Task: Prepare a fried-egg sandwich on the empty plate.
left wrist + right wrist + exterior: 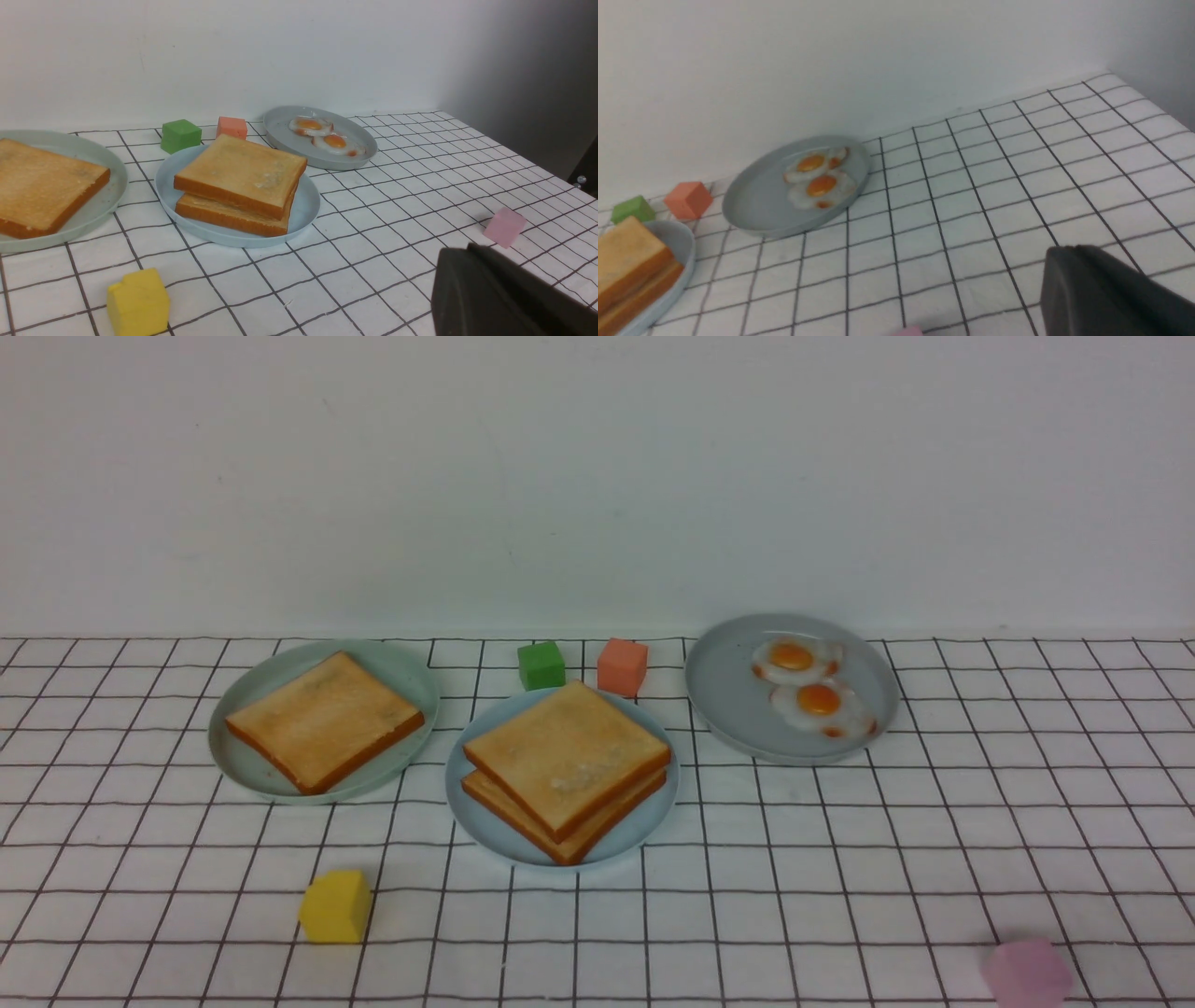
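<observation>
sandwich [567,767] sitting stacked on blue plate [471,807] | likely handling light, soft, top slice slipping | gripping opposite crusts | both grippers closed, empty

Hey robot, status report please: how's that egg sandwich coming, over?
Left tool and right tool shut, off the plates. Toast stack on blue plate, filling hidden. Two fried eggs on grey plate. Nothing blocking.
</observation>
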Available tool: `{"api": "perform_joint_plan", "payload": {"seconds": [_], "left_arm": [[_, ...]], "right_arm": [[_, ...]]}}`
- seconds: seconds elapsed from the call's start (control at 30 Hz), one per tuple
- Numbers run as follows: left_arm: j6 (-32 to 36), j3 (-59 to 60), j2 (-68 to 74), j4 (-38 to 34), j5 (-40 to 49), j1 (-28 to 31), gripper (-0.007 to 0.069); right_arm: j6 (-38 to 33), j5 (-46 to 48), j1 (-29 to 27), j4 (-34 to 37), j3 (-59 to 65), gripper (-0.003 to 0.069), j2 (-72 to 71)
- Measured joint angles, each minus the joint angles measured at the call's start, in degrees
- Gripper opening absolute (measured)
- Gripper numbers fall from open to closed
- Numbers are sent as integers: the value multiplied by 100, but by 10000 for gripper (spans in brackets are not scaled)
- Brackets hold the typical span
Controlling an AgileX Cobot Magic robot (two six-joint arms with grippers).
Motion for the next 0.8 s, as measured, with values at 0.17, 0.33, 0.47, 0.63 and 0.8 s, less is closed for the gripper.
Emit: {"api": "perform_joint_plan", "payload": {"seconds": [0.17, 0.33, 0.47, 0.63, 0.8], "left_arm": [[0, 0, 0, 0, 5, 0, -11], [0, 0, 0, 0, 6, 0, -5], [0, 0, 0, 0, 6, 0, -2], [0, 0, 0, 0, 6, 0, 3], [0, 0, 0, 0, 6, 0, 6]], "right_arm": [[-129, 153, -147, 76, 630, -6, -420], [-165, 91, -147, 146, 890, -6, -468], [-170, -33, -141, 151, 911, -6, -468], [-319, -229, -141, 307, 931, -6, -468], [-1759, -187, -141, 1337, 935, -6, -474]]}}
